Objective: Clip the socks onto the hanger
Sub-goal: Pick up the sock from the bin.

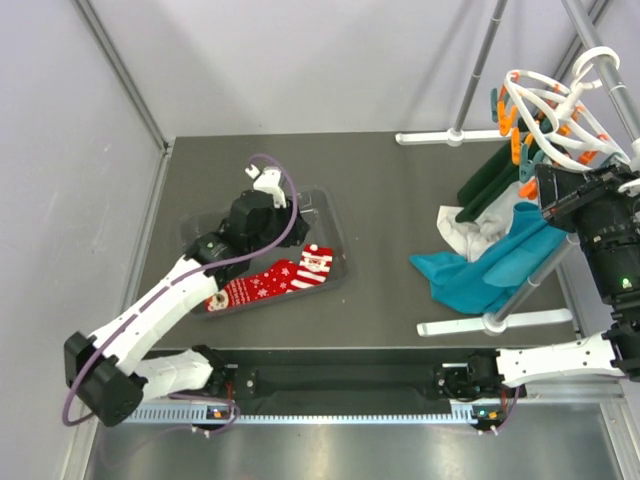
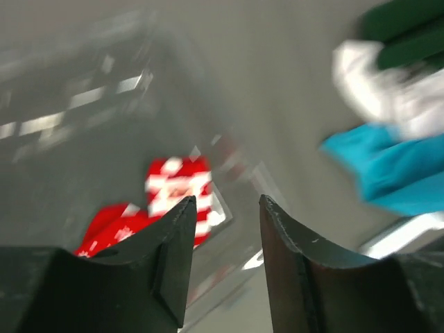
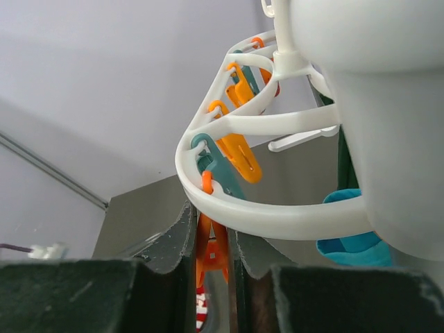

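Dark grey table (image 1: 400, 200) across the centre, clear plastic tray (image 1: 318, 205) centre left, teal cloth (image 1: 480, 272) heaped at right, white cloth (image 1: 478, 236) touching its top, dark green cloth (image 1: 490, 185) hanging above, grey metal rack poles (image 1: 485, 60) upper right.

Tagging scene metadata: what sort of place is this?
Likely a lab robot cell staged as a laundry corner: plain walled enclosure around a dark tabletop, a metal drying rack draped with clothes, and a white clip hanger with orange pegs.

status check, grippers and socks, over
left gripper open, empty, over the tray. right gripper shut on orange peg hanging from the hanger. socks both lying in tray, unclipped. teal cloth draped beside hanger.
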